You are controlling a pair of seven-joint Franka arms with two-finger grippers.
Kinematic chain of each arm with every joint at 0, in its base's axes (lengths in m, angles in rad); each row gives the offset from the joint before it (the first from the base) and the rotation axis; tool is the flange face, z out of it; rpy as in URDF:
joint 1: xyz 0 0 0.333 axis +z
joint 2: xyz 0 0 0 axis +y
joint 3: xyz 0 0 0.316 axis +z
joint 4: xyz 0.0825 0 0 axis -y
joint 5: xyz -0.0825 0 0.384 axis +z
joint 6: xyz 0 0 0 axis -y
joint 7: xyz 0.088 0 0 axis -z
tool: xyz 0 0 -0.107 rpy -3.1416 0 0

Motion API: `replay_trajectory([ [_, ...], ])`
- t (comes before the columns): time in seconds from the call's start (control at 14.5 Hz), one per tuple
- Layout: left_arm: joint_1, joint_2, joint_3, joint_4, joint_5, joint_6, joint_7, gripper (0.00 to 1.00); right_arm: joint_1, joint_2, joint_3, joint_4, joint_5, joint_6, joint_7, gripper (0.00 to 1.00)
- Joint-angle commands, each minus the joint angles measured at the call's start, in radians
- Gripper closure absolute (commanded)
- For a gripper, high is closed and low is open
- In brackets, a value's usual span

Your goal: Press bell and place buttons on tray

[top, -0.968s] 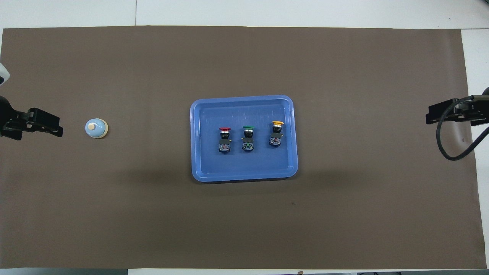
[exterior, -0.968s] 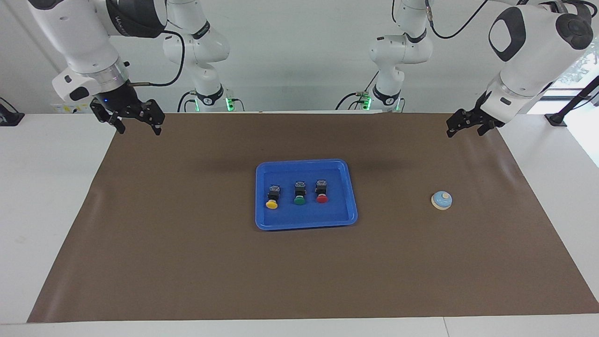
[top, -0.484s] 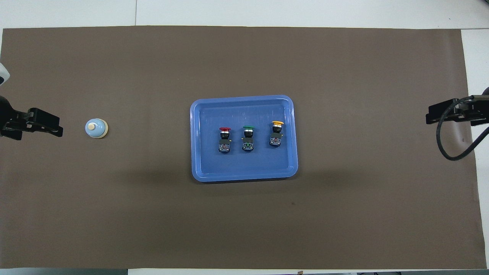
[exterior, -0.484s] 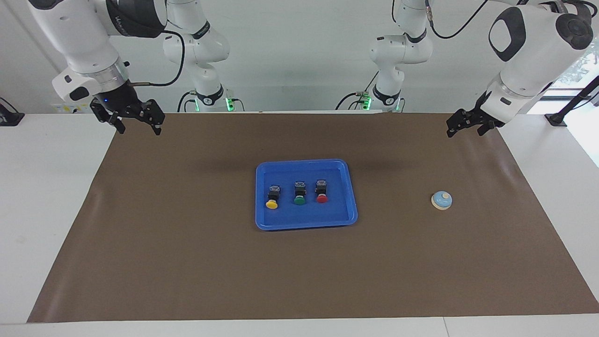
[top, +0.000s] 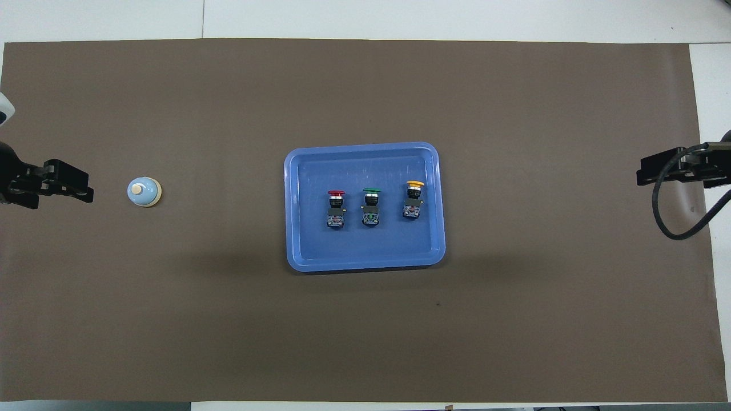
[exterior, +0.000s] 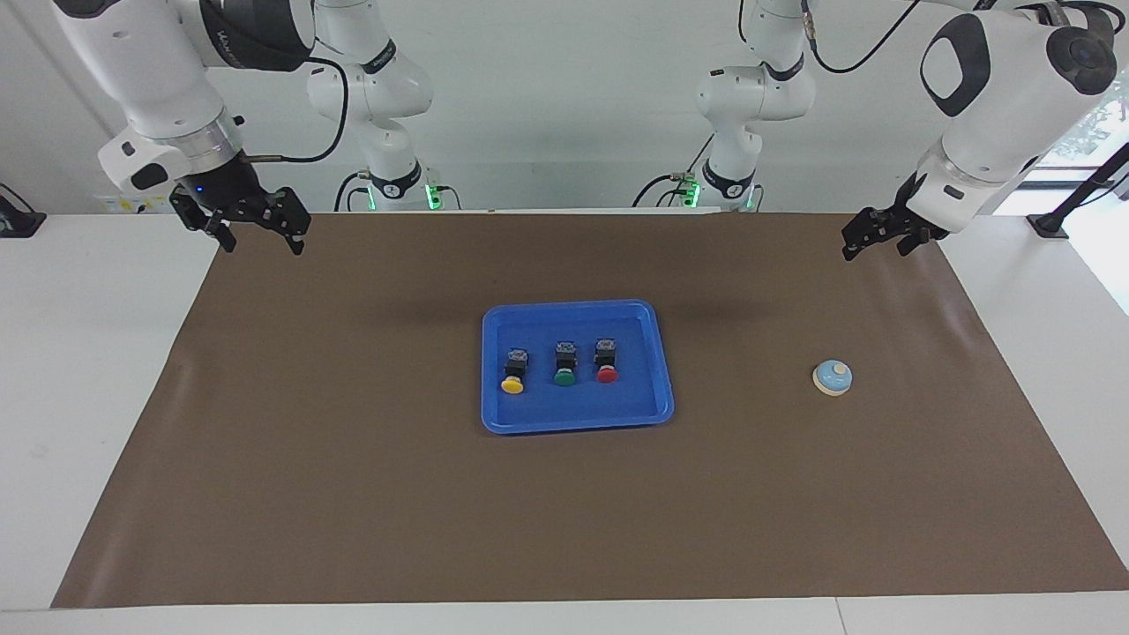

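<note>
The buttons [exterior: 561, 368] lie in a row on the tray [exterior: 657, 353], caps pointing away from the robots, long axes running near-to-far. The bell [exterior: 832, 377] sits toward the left arm's end — a small dome, so an off-centre press could skid it. The left gripper [exterior: 878, 238] hangs up over the mat's edge, its spread unclear; the right gripper [exterior: 256, 231] waits, spread, holding nothing.

A robotics lab: four white robot arms [exterior: 159, 79] stand mounted at a white desk [exterior: 79, 353] covered by a brown mat [exterior: 353, 494], with cables [exterior: 326, 115] trailing along a bare white wall [exterior: 564, 97].
</note>
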Motion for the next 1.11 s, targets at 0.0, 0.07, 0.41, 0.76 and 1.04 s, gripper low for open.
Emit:
replay_trajectory([
  [0.0, 0.003, -0.079, 0.005, -0.171, 0.010, 0.202, -0.027, 0.85, -0.016, -0.028, 0.015, -0.030, -0.010, 0.007, -0.007, 0.00],
  [0.07, 0.013, -0.106, 0.005, -0.245, 0.010, 0.289, -0.030, 0.92, -0.016, -0.028, 0.015, -0.030, -0.010, 0.007, -0.007, 0.00],
  [0.41, 0.053, -0.062, 0.005, -0.336, 0.012, 0.416, -0.010, 1.00, -0.016, -0.028, 0.015, -0.030, -0.010, 0.007, -0.007, 0.00],
  [0.76, 0.043, 0.093, 0.003, -0.339, 0.012, 0.583, 0.019, 1.00, -0.016, -0.028, 0.015, -0.032, -0.010, 0.007, -0.007, 0.00],
  [1.04, 0.052, 0.140, 0.005, -0.366, 0.013, 0.667, 0.074, 1.00, -0.016, -0.028, 0.015, -0.030, -0.010, 0.007, -0.007, 0.00],
])
